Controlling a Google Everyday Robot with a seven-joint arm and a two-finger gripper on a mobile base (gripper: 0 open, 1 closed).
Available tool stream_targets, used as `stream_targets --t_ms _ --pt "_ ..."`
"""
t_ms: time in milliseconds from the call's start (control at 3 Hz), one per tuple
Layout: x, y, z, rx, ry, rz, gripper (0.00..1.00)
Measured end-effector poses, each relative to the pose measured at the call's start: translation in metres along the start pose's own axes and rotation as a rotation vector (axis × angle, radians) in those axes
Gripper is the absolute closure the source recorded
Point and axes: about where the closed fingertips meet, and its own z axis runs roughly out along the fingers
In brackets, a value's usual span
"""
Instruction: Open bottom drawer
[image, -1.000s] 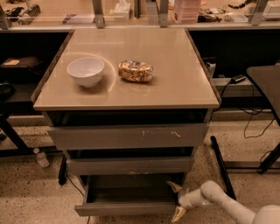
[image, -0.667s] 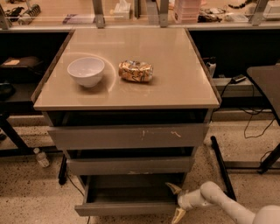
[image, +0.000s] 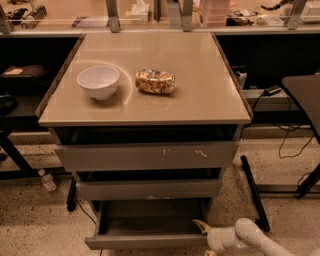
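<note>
- The bottom drawer stands pulled out under the two wider grey drawers, its shallow grey inside showing.
- The gripper sits low at that drawer's right front corner; whether it is open or closed I cannot tell.
- On the bench a white bowl stands beside a crumpled gold item.

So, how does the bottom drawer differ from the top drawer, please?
The bottom drawer is pulled out, its grey interior showing; the top drawer shows none. The bottom front is narrower and plain; the top front is wider, with pale scratches. Both are grey, handle-less. The tool is at the bottom drawer's right end.
</note>
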Motion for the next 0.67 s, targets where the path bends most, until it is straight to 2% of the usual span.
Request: stream_targets --t_ms 333,667 --pt "-0.0018 -0.0011 -0.0016 0.0 0.0 0.0 0.0" --pt "-0.0018 -0.0011 -0.0016 0.0 0.0 0.0 0.18"
